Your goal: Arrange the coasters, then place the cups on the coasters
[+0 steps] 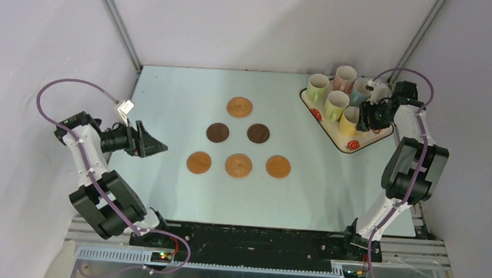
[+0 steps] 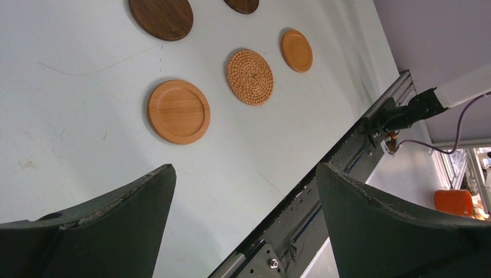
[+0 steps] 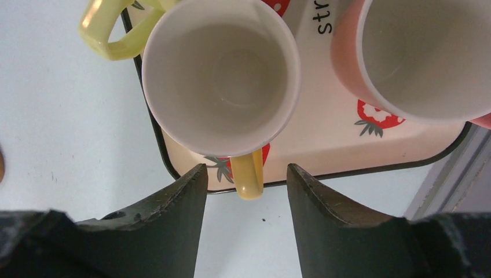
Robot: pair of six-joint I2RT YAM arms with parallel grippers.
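Note:
Six coasters lie in a triangle mid-table: a tan one (image 1: 239, 106) at the far tip, two dark brown ones (image 1: 218, 132) (image 1: 258, 132), then tan (image 1: 199, 162), woven (image 1: 238, 165) and tan (image 1: 278, 166). The cups stand on the strawberry tray (image 1: 353, 144): yellow cup (image 1: 350, 119), pale green (image 1: 336, 106), another green (image 1: 317, 87), pink (image 1: 344, 77), blue (image 1: 361, 91). My right gripper (image 3: 247, 169) is open, its fingers either side of the yellow cup's (image 3: 220, 75) handle (image 3: 248, 176), with a gap on each side. My left gripper (image 2: 246, 168) hangs open and empty left of the coasters.
The tray (image 3: 324, 145) sits at the table's far right corner, close to the right edge. A pink cup (image 3: 422, 52) stands right beside the yellow one. The table's metal front rail (image 2: 324, 191) runs slantwise through my left wrist view.

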